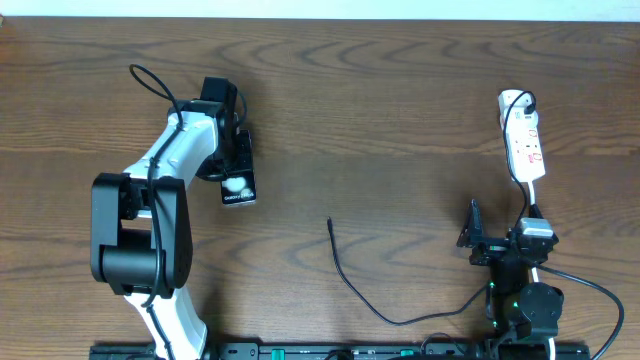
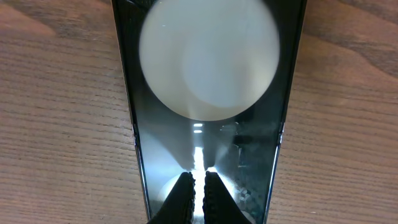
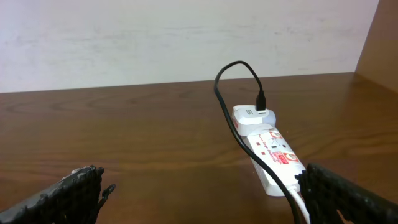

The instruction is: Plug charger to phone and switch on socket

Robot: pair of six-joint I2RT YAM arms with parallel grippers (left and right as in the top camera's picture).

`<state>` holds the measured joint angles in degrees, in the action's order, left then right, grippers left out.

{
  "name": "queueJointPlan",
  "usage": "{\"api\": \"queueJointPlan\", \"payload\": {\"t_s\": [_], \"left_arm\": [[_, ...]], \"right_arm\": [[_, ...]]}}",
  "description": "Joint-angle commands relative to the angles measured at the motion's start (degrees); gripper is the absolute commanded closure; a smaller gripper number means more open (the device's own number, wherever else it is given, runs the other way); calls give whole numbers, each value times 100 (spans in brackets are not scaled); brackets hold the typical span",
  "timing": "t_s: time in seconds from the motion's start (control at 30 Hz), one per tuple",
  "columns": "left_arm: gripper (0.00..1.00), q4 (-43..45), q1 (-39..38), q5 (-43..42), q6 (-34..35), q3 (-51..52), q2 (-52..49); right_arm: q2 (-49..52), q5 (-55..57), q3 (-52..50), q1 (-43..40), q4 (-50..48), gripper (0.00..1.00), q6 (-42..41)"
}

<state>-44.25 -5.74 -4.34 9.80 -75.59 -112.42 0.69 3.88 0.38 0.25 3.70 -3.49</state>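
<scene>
The phone (image 1: 240, 185) lies flat on the wooden table, and a round white spot reflects off its glossy black screen (image 2: 249, 162). My left gripper (image 1: 237, 140) is over the phone's middle. It is shut, fingertips together just above the screen (image 2: 198, 177), with nothing between them. The charger (image 1: 345, 270) is a thin black cable whose free tip lies mid-table, well right of the phone. It loops right and up to a white adapter (image 3: 252, 118) on the socket (image 1: 524, 140). My right gripper (image 1: 476, 238) stands open and empty, just short of the socket (image 3: 273, 152).
The socket's white cord (image 1: 535, 195) runs down past my right arm's base (image 1: 530, 300). A pale wall (image 3: 186, 37) backs the table's far edge. My left arm (image 1: 150, 220) fills the near left.
</scene>
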Motion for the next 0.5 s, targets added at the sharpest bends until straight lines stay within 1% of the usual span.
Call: {"api": "queueJointPlan", "payload": {"t_s": [0.0,0.07,0.1,0.3,0.37,0.43,0.47], "left_arm": [[83,7,13,33,-55,0,11],[53,24,13,33,-55,0,11],[48,28,13,33,-55,0,11],[21,46,13,33,-55,0,11],[16,48,13,33,-55,0,11],[14,61,13,33,-55,0,11],[11,68,13,33,-55,0,11]], "right_arm": [[-28,48,-7,59,20,1,-74],[-28,48,-7,59,20,1,-74],[-28,48,-7,59,20,1,-74],[-28,48,-7,59,20,1,-74],[-28,48,-7,59,20,1,-74],[-28,48,-7,59,20,1,-74],[-28,48,-7,59,20,1,-74]]}}
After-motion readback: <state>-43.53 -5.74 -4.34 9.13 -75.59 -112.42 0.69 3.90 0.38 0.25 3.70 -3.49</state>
